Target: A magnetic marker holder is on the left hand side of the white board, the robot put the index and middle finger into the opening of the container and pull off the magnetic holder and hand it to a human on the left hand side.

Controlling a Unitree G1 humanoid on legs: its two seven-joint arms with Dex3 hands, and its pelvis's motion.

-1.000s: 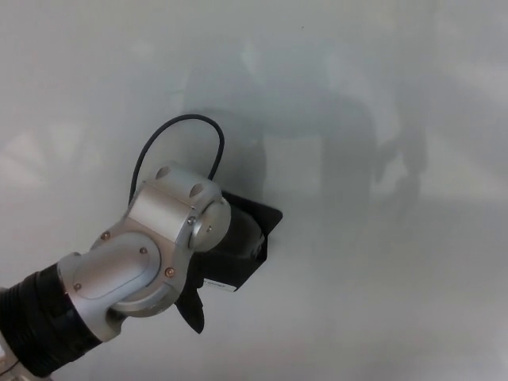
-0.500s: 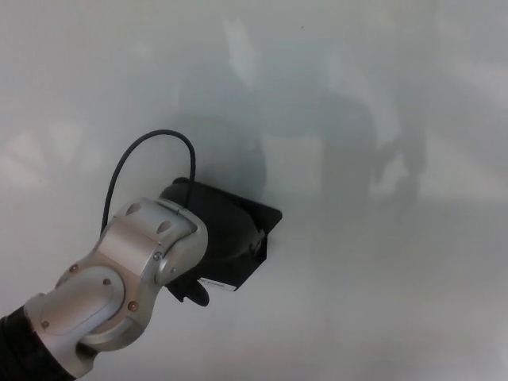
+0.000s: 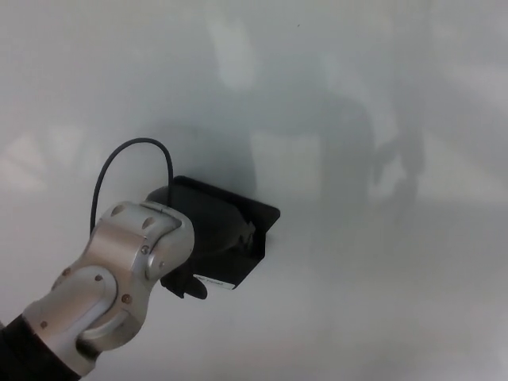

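A black magnetic marker holder [image 3: 238, 208] sticks to the whiteboard [image 3: 373, 302] at centre left, its open side facing my left arm. My left hand [image 3: 232, 236] reaches into that opening. Two fingers sit inside the box, and the thumb [image 3: 189, 286] is curled under its lower edge. The silver wrist [image 3: 131, 254] covers most of the hand and the holder's left part. The holder looks flat against the board. My right hand does not show, and no person is in sight.
A black cable [image 3: 119, 151] loops up from the wrist in front of the board. Dim shadows and reflections lie across the glossy white surface above and to the right of the holder.
My left wrist has swung left and down, uncovering more of the holder's top. The thumb has come up from pointing down to lie under the holder. The holder has stayed in place.
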